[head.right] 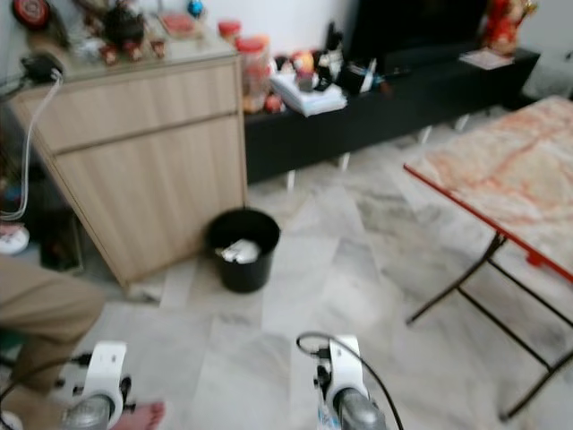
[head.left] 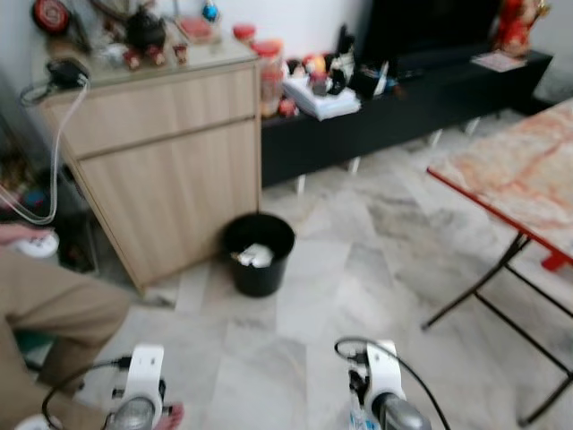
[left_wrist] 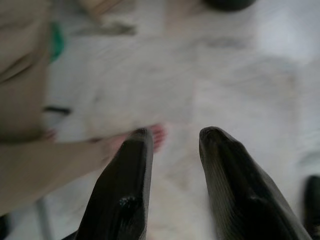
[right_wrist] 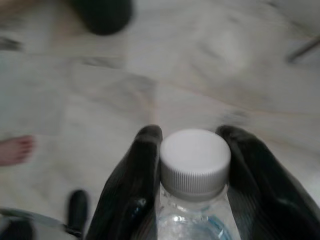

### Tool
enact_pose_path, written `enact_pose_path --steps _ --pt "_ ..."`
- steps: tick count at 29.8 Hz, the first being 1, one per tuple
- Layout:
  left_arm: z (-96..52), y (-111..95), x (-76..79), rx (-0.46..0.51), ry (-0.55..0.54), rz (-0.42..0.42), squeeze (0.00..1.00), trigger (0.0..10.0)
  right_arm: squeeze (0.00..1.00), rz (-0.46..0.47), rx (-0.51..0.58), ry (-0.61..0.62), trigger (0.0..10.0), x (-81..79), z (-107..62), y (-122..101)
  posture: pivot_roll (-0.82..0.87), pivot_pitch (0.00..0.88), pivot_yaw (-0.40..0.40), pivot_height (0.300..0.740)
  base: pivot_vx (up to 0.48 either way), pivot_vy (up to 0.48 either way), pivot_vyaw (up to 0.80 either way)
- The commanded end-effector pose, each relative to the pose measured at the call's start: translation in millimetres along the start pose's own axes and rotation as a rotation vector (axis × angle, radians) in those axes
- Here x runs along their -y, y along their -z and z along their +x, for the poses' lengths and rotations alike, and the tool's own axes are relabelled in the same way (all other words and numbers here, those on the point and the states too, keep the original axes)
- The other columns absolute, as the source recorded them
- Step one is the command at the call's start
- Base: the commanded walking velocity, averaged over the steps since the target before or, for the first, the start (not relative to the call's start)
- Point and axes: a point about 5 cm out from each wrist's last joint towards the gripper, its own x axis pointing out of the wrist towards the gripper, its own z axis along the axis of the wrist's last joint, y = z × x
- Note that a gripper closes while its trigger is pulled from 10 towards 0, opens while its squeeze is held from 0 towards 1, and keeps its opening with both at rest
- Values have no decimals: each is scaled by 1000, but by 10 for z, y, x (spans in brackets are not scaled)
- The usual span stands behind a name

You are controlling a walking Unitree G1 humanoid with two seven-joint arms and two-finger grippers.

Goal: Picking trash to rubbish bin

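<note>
Right hand (right_wrist: 192, 137) clamped on bottle (right_wrist: 195, 165); black bin (head.left: 258, 253) ahead

My two forearms end in white wrist housings with silver-grey rounded casings below them, the left arm (head.left: 139, 394) and the right arm (head.left: 387, 390) alike. A thin black cable loops out of each wrist and curves back along the arm. My left gripper (left_wrist: 172, 137) and my right gripper (right_wrist: 195, 132) each carry two long, glossy black fingers with rounded, tapering tips.
</note>
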Motion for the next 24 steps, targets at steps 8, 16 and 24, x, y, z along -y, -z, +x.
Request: enact_pose_path --steps 8,16,24 --pt "-1 0 -111 1 -28 3 0 10000 0 -28 33 -25 10000 -82 25 -102 75 55 -57 740 445 0 507" --pt "-2 5 -116 0 -30 1 0 10000 0 -30 34 -34 10000 -100 26 -105 77 53 -58 740 443 0 785" --pt "-2 3 -118 0 -29 3 0 10000 0 -21 30 -31 10000 -97 25 -97 75 49 -57 740 445 0 219"
